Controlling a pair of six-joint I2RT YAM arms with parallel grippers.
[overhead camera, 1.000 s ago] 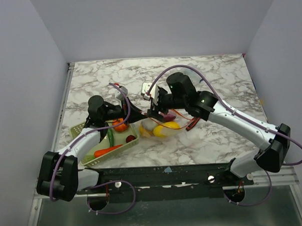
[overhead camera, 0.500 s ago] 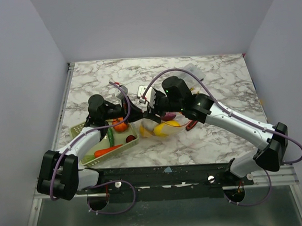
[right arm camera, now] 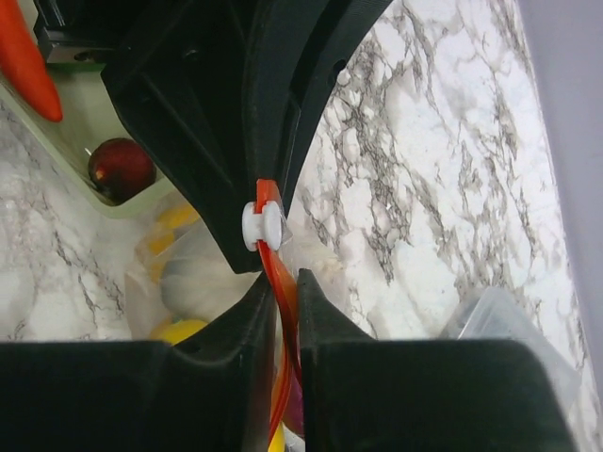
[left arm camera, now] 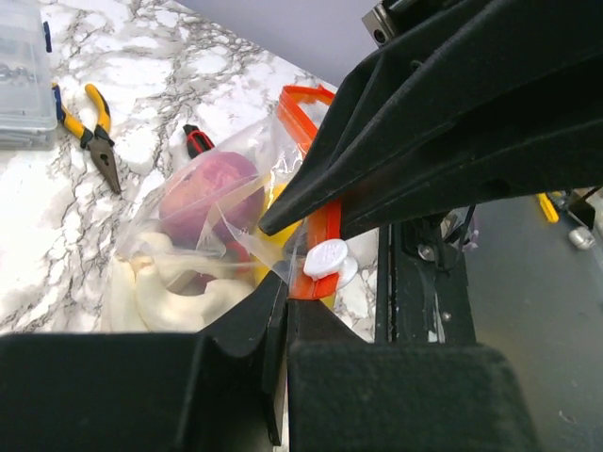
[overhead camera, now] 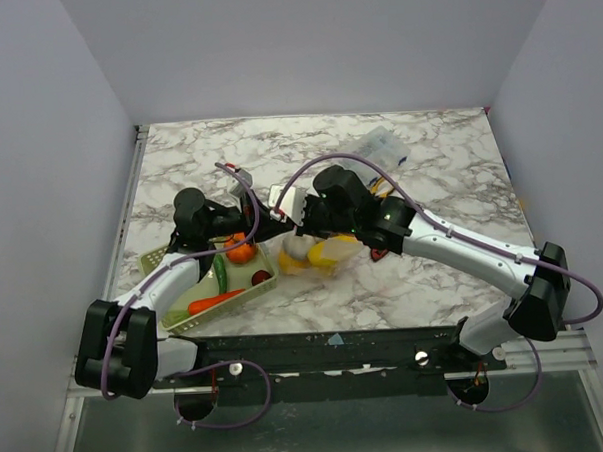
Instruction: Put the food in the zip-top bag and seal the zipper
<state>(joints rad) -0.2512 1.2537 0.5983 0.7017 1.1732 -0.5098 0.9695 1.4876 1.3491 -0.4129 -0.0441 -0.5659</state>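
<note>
Left claw (left arm camera: 285,306) clamped on zipper (left arm camera: 326,224) end; right claw (right arm camera: 285,282) pinches strip by white slider (right arm camera: 261,224). Best: hold strip taut, slide straight.

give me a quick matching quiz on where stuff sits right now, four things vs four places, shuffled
Things:
1 carrot
2 purple piece
3 pliers
4 white slider

Places:
a on the orange zipper
b inside the zip-top bag
c lying on the marble table
d in the green basket

Pairs: 1-d, 2-b, 3-c, 4-a
</note>
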